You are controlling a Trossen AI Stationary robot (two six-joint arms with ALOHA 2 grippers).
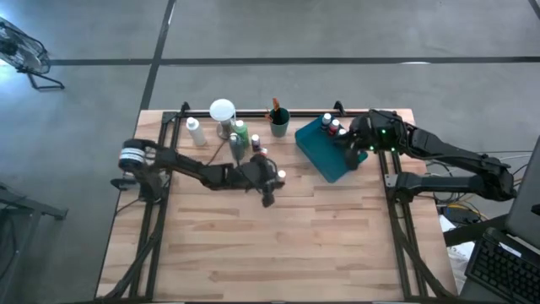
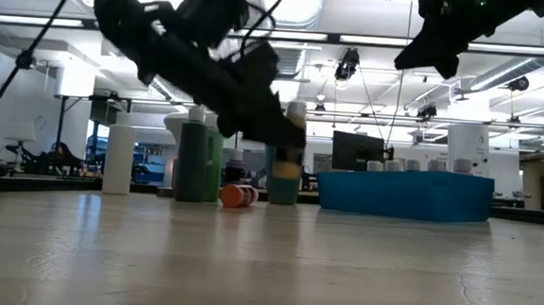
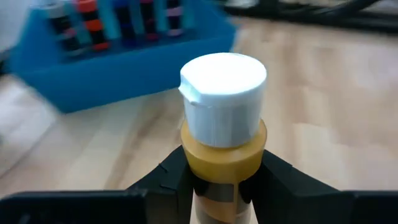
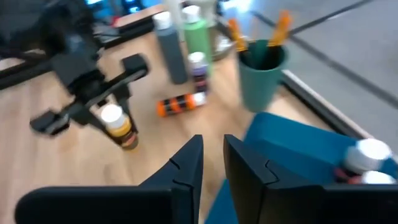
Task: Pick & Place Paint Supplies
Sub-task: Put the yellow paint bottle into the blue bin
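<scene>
A wooden worktop point(image 1: 287, 245) carries the scene, with both dark arms reaching in from its sides. Toward the far right of it lies a teal tray point(image 1: 325, 152), tilted to the worktop's edges and holding several white-capped paint bottles point(image 1: 331, 125) at its far end. Beside the tray stands a teal cup point(image 1: 279, 123) with orange-tipped brushes upright in it. Left of the cup, a cluster of taller bottles includes a green bottle point(image 1: 241, 133), a grey bottle point(image 4: 170, 48) and a plain white bottle point(image 1: 195, 131), near a round white-topped object point(image 1: 222, 111). A small orange bottle point(image 4: 180, 104) lies on its side close to the cluster.

The left gripper point(image 1: 270, 180) sits mid-worktop, its jaws pinching an ochre-yellow paint bottle point(image 3: 222, 152) by the neck just under its white cap point(image 3: 224, 93); the bottle is upright between the fingers, well apart from the tray. The right gripper point(image 4: 212, 163) hovers above the tray's near edge, its jaws nearly pressed together with only a narrow slit between them, holding nothing.
</scene>
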